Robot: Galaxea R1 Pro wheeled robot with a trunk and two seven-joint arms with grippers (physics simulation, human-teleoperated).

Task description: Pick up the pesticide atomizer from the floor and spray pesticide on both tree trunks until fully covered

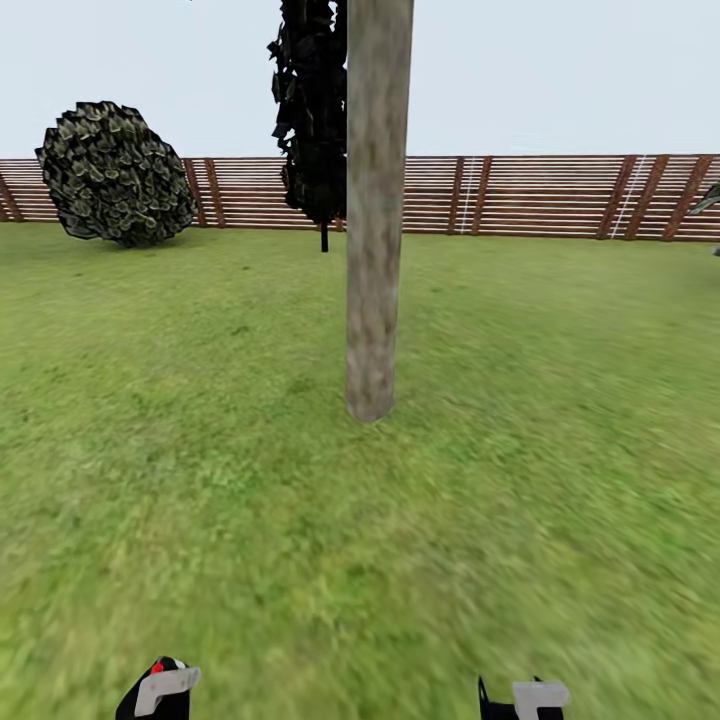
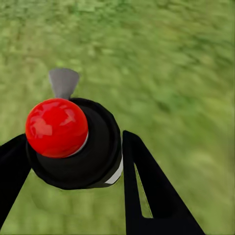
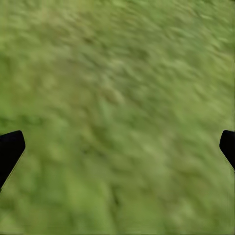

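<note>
— Where do we stand in the garden, and what is in front of us?

— We face a tree trunk [image 1: 377,210], straight, pale and mottled, rising from the grass lawn [image 1: 200,450] a little ahead and near the middle. We see no whitish specks on its bark. Beyond it, slightly left, stands a narrow near-black tree [image 1: 312,110]. A round shrub [image 1: 115,173] sits far left against the brown slatted fence [image 1: 540,195] that closes the far side.

— And the pesticide atomizer?

— It is in our left pincer [image 2: 73,161]. In the left wrist view the black fingers [image 2: 152,191] are clenched on either side of the dark body of the pesticide atomizer [image 2: 81,147], its red top toward the camera and a grey nozzle piece sticking out beyond it. In the head view that pincer [image 1: 160,690] sits at the near left edge with a spot of red showing.

— The right pincer?

— The right pincer [image 3: 117,147] is released: its two finger tips sit far apart at opposite edges of the right wrist view, with only blurred grass between them. In the head view it [image 1: 525,697] lies at the near right edge.
</note>
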